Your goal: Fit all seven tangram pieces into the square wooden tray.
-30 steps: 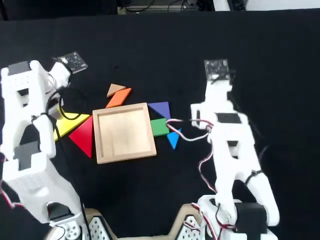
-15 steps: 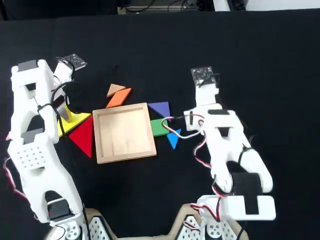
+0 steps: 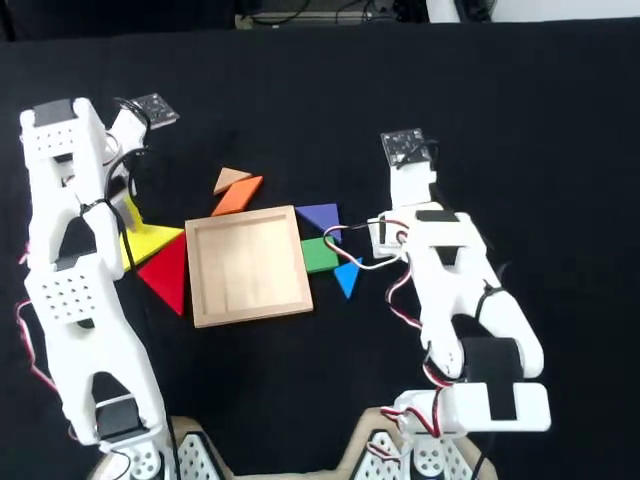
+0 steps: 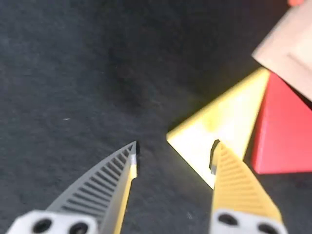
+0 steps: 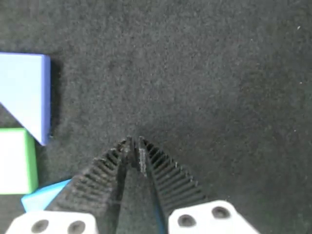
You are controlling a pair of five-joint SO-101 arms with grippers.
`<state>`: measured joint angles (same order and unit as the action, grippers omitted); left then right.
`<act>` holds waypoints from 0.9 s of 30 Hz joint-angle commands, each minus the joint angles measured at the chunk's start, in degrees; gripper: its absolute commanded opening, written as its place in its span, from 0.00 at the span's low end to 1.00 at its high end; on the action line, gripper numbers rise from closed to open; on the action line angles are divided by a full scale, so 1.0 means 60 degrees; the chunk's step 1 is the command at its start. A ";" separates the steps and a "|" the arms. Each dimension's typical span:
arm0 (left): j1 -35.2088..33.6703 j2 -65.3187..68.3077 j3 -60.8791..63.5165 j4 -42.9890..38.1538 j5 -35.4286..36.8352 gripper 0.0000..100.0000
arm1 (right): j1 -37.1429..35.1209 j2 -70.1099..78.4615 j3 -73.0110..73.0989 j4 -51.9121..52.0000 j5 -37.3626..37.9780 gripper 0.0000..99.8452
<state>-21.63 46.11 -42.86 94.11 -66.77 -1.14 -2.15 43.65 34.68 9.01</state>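
The square wooden tray (image 3: pixel 247 264) lies with nothing in it. Left of it lie a yellow triangle (image 3: pixel 150 240) and a red triangle (image 3: pixel 168 272). An orange parallelogram (image 3: pixel 237 195) and a tan triangle (image 3: pixel 231 178) sit behind it. On its right are a purple-blue triangle (image 3: pixel 322 217), a green square (image 3: pixel 319 254) and a light blue triangle (image 3: pixel 347 276). My left gripper (image 4: pixel 173 148) is open low over the yellow triangle's (image 4: pixel 224 117) corner, one finger (image 4: pixel 225 168) over the piece. My right gripper (image 5: pixel 132 145) is shut on nothing above bare cloth beside the purple-blue triangle (image 5: pixel 27 92).
Black cloth covers the table. The tray's corner (image 4: pixel 292 39) and the red triangle (image 4: pixel 285 131) lie just beyond the yellow one. The green square (image 5: pixel 17 161) and light blue triangle (image 5: pixel 46 192) are close beside my right gripper. Open cloth stretches behind and to the right.
The left arm has shifted back and settled over the yellow triangle. The right arm has swung left toward the pieces on the tray's right. No piece has moved.
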 commanded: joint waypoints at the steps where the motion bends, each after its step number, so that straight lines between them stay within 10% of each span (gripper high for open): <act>1: 0.0198 -0.0249 -0.0667 0.0879 -0.0762 0.25 | -0.0161 -0.0007 -0.0491 0.0044 0.0088 0.01; 27: 0.0007 0.1377 -0.0198 -0.0484 -0.0352 0.28 | -0.0571 0.0007 -0.0432 0.0059 0.0645 0.01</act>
<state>-21.10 53.93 -42.68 94.46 -69.58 -3.69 -2.07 43.65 34.68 12.09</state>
